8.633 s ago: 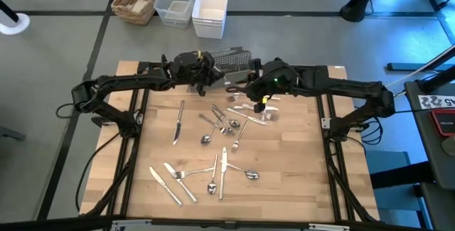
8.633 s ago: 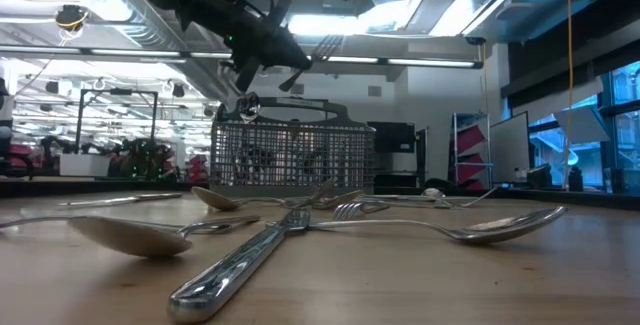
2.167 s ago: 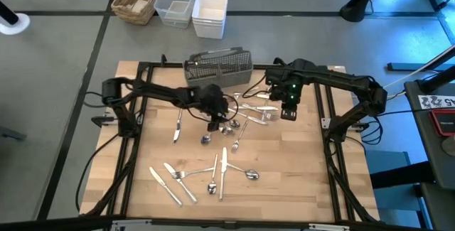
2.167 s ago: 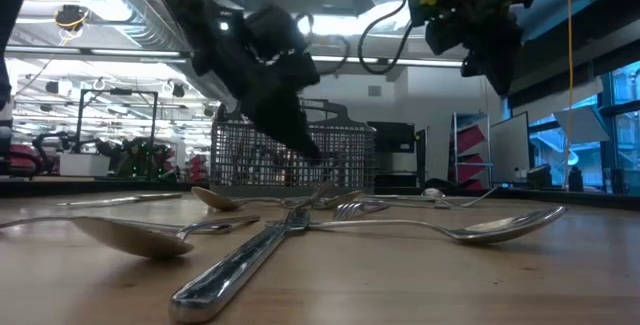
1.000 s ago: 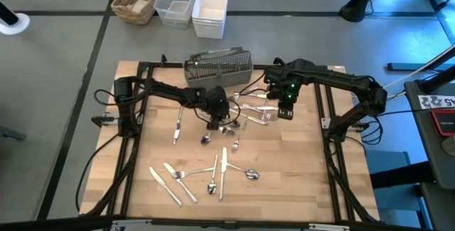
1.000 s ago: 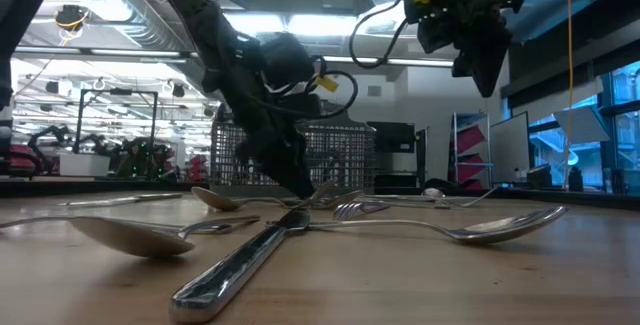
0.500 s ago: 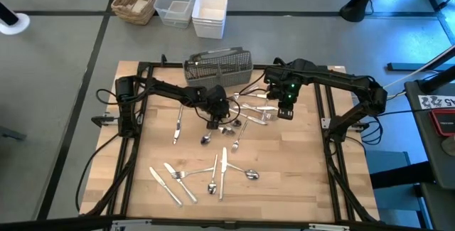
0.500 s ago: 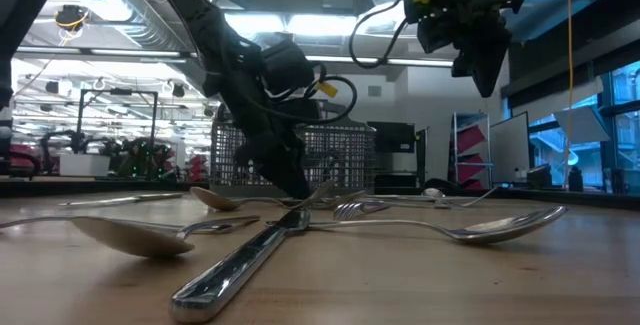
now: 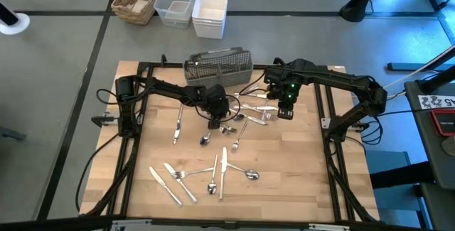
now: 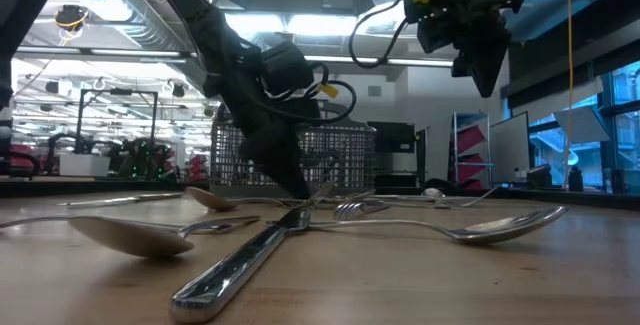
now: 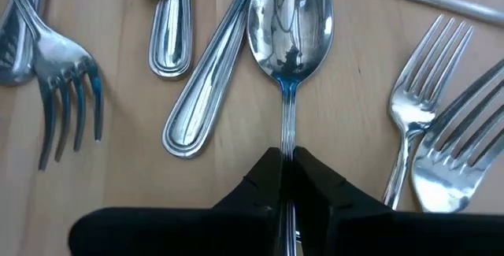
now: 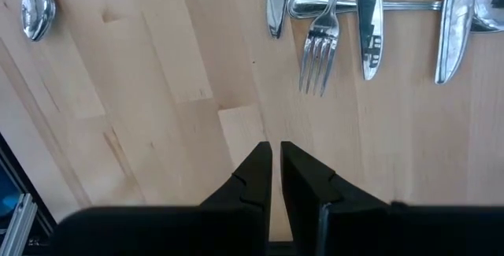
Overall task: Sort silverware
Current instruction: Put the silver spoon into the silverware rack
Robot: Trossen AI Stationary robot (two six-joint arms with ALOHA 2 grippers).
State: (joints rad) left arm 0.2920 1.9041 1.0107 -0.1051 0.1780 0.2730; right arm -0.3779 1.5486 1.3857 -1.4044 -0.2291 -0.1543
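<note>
A spoon point(image 11: 290, 20) is pinched by its handle in the left end effector point(image 11: 286, 179), just before the mesh caddy point(image 9: 219, 65). The right end effector point(image 12: 273, 179), nearly closed and empty, is held above the tabletop point(image 9: 291, 167). A lift to the caddy is likely required next.

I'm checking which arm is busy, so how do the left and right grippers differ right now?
The left gripper is down among the silverware, shut on a spoon handle; the right gripper holds nothing, with a thin gap between its fingers. The left sits low at the table; the right hangs well above it. Both are dark two-finger grippers.
</note>
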